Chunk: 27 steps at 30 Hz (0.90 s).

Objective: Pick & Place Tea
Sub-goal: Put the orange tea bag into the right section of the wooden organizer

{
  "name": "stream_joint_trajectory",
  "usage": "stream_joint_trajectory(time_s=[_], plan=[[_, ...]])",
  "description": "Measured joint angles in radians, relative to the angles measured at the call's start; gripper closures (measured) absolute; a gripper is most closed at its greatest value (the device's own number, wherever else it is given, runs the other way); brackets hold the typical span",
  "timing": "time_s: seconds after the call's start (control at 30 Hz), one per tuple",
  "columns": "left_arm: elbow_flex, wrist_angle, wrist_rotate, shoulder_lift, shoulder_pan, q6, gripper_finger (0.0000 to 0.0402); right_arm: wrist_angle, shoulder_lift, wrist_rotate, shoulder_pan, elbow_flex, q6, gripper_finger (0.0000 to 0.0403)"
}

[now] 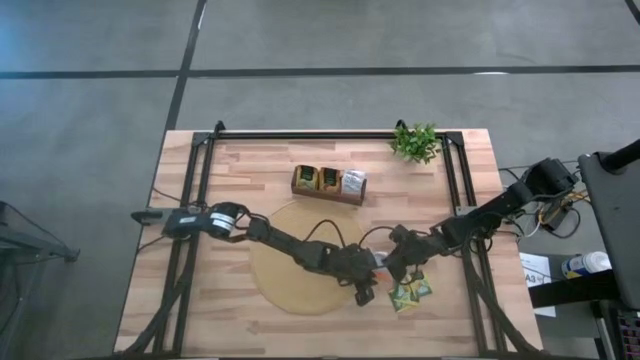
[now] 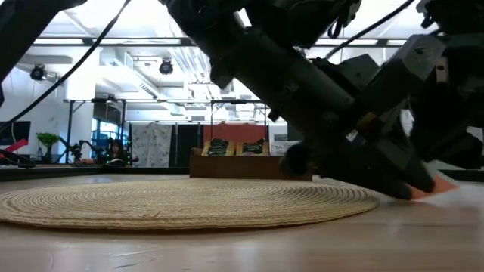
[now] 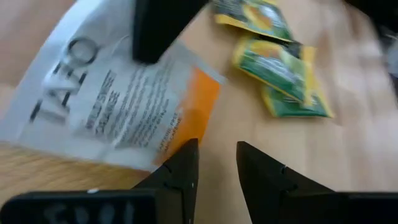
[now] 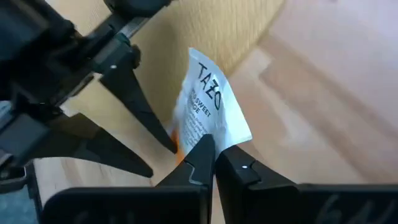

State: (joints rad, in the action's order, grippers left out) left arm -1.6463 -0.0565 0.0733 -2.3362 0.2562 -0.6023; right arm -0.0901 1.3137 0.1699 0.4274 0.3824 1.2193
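My left gripper (image 1: 363, 292) stood with fingers parted and empty at the round mat's (image 1: 290, 270) right edge. Just beside it, my right gripper (image 4: 214, 155) was clamped on a white-and-orange Tazo tea sachet (image 4: 208, 106). Green-and-yellow sachets (image 1: 410, 291) lay on the tabletop (image 1: 250, 165) near its front edge.

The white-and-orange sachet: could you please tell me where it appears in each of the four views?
High view: barely visible between the two grippers, off the mat's right edge; sachet.
Low view: only an orange corner under the arms, at right.
Left wrist view: large, upper left, beside green sachets.
Right wrist view: centre, pinched in the right gripper.
Shared landmark: the mat.
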Motion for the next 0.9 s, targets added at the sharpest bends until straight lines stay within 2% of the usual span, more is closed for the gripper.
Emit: stream_joint_trajectory(time_s=[0.1, 0.23, 0.33, 0.5, 0.63, 0.77, 0.9], plan=[[0.004, 0.071, 0.062, 0.045, 0.0, -0.015, 0.0292, 0.002, -0.038, 0.065, -0.001, 0.0, -0.04, 0.0394], [0.004, 0.221, 0.2, 0.158, 0.001, -0.016, 0.0292, 0.008, -0.111, 0.16, -0.025, 0.0, -0.112, 0.0394], [0.023, 0.311, 0.296, 0.253, 0.0, -0.015, 0.0292, 0.009, -0.167, 0.173, -0.085, 0.001, -0.191, 0.0394], [0.129, 0.334, 0.386, 0.416, -0.009, -0.033, 0.0292, 0.002, -0.242, 0.112, -0.24, 0.003, -0.377, 0.0394], [0.256, 0.319, 0.457, 0.558, -0.018, -0.146, 0.0292, -0.002, -0.259, 0.043, -0.372, 0.02, -0.509, 0.0394], [0.414, 0.297, 0.573, 0.684, -0.017, -0.258, 0.0292, -0.057, -0.227, -0.026, -0.479, 0.049, -0.629, 0.0394], [0.556, 0.237, 0.644, 0.814, -0.017, -0.323, 0.0292, -0.11, -0.154, -0.05, -0.554, 0.087, -0.704, 0.0394]])
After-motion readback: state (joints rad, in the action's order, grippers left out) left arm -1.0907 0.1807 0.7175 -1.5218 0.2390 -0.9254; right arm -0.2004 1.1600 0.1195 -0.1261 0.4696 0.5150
